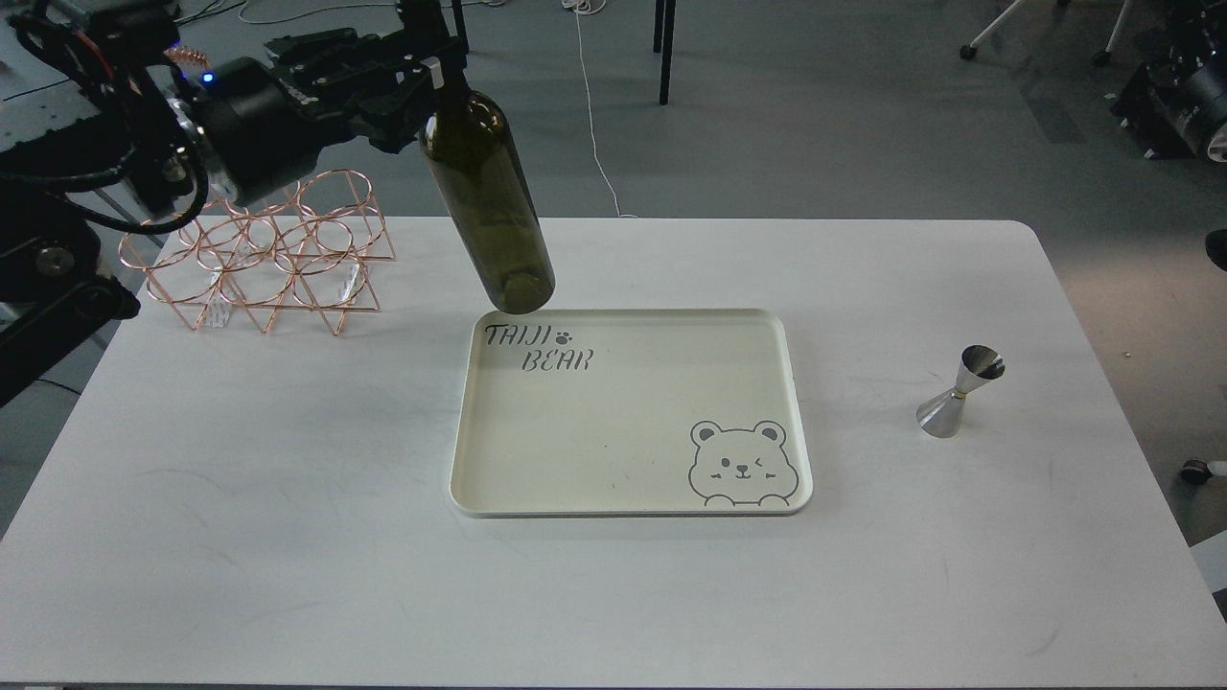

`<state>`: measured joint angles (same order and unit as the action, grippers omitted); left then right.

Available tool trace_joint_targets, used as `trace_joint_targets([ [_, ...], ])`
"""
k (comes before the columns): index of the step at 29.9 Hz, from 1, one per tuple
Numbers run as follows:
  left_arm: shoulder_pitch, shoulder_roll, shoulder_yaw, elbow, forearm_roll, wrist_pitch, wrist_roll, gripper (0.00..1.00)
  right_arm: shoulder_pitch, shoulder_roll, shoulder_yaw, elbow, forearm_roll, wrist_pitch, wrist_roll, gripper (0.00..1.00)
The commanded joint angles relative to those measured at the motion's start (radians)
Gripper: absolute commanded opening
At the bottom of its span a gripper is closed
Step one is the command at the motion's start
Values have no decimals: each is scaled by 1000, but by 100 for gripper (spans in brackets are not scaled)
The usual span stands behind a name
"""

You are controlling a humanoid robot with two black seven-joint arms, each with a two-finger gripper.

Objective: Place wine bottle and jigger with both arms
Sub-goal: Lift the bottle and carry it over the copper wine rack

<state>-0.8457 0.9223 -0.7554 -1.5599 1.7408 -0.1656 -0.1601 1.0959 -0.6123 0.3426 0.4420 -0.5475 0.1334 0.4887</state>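
My left gripper is shut on the neck of the dark olive-green wine bottle at the top left of the head view. The bottle hangs tilted in the air, its base over the far left edge of the cream tray. The bottle's mouth is cut off at the top of the view. The silver jigger stands upright on the white table, to the right of the tray. My right arm and its gripper are out of view.
A copper wire bottle rack stands at the back left of the table, under my left arm. The tray carries a bear drawing and the words TAIJI BEAR. Chair legs and cables lie on the floor beyond.
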Motion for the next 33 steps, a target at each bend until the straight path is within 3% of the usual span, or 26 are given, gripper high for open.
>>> trace_joint_targets([
  [1, -27, 67, 5, 66, 5, 0, -6, 8, 1, 2, 0, 0, 0, -3, 0, 96],
  [10, -79, 75, 14, 328, 11, 3, -45, 7, 9, 3, 0, 1, 0, -3, 0, 96],
  [18, -82, 61, 106, 368, 9, 26, -45, 7, 10, -1, -2, 1, 0, 2, 0, 96],
  [33, -81, 17, 111, 371, 0, 48, -36, 8, 9, 2, -4, 0, 0, 0, 0, 96],
])
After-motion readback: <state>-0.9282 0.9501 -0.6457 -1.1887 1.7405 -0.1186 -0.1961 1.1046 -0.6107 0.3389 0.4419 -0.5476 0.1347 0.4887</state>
